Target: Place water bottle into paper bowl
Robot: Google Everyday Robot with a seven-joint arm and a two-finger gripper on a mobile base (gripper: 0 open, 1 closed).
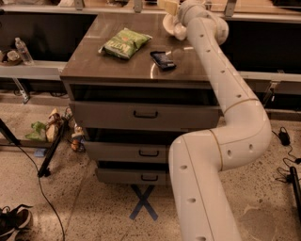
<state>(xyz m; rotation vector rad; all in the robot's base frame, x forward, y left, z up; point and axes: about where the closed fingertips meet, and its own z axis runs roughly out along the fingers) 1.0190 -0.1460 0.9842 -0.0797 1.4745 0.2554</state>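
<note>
My gripper (172,18) is at the far back edge of the cabinet top, at the end of my long white arm (221,80), which reaches over the right side. A white rounded shape right under it looks like the paper bowl (168,26), mostly hidden by my wrist. A pale yellowish piece (168,5) sticks out to the left above it; I cannot tell what it is. The tall water bottle does not show clearly; it may be hidden at the gripper.
A green snack bag (124,42) and a dark flat phone-like object (162,60) lie on the brown cabinet top (117,66). A small blue-label bottle (23,51) stands on the left shelf. Cables, a stand and shoes are on the floor at left.
</note>
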